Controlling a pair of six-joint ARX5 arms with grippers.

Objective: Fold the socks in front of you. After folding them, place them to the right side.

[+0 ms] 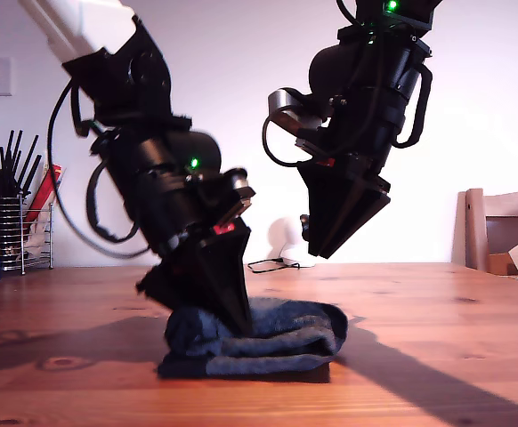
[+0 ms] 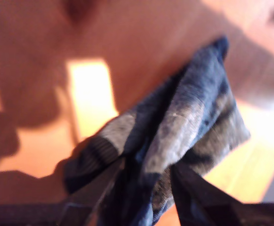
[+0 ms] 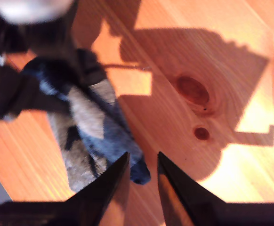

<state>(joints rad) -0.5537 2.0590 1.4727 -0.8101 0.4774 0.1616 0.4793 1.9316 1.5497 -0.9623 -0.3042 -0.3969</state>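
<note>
Both arms are black, with looped black cables along the joints. Each carries a green indicator light and a small red marking near the wrist. My first gripper (image 1: 232, 311) and my second gripper (image 1: 330, 245) end in tapered, wedge-shaped black jaws. One upper link has a white shell.

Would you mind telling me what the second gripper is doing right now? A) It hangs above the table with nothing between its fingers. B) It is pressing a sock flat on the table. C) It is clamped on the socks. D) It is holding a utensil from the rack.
A: my second gripper hangs clear above the table, nothing between its fingers, while my first gripper is shut on the socks.
</note>
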